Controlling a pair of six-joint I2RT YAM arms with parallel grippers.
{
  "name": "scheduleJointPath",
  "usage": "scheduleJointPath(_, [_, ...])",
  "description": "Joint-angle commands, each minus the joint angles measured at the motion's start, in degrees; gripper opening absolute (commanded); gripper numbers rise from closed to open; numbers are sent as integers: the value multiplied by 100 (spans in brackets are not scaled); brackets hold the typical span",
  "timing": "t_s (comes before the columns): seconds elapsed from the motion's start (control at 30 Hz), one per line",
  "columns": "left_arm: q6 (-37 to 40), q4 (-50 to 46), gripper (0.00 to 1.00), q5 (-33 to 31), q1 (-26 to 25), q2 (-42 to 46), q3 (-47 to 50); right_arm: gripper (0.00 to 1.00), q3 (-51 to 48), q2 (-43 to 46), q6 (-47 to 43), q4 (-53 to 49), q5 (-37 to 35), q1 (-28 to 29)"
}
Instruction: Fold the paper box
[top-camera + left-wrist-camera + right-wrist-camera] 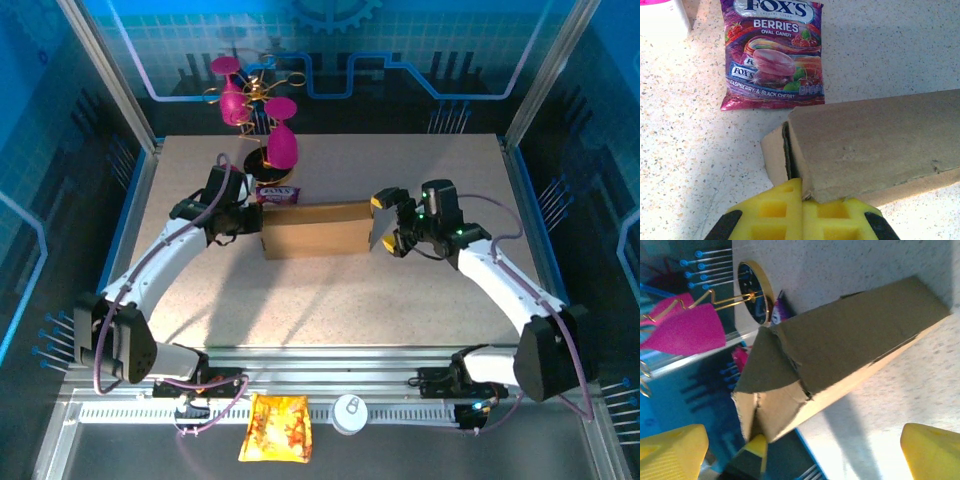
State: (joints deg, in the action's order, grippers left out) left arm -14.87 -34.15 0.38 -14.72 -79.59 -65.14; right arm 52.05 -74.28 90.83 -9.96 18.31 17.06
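The paper box (318, 230) is plain brown cardboard and lies on its side mid-table, its long axis running left to right. My left gripper (243, 216) is at its left end. In the left wrist view the yellow fingertips (775, 210) are shut together and touch the near corner of the paper box (875, 145), beside a loose end flap. My right gripper (386, 222) stands open at the right end. Its yellow fingers (930, 452) are spread wide, with the end flaps of the paper box (840, 350) ahead of them and not gripped.
A purple candy packet (774, 50) lies flat just behind the box's left end (277, 194). A pink and gold ornament (260, 110) stands at the back left. A yellow snack bag (276, 428) and a white round part (350, 412) sit on the front rail.
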Motion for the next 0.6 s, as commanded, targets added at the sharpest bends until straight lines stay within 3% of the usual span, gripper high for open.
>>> scheduleJointPath(0.0, [64,-337,0,7,-84,-162,-43,99,188,-165,1207,837,331,-27])
scheduleJointPath(0.17, [53,-329,0,1,-84,-171,-57,96,214,-535,1389,846,763,-17])
scheduleJointPath(0.57, [81,-298,0,-38,-110,-162,-42,79,-134,-957,1482,1557,783,-173])
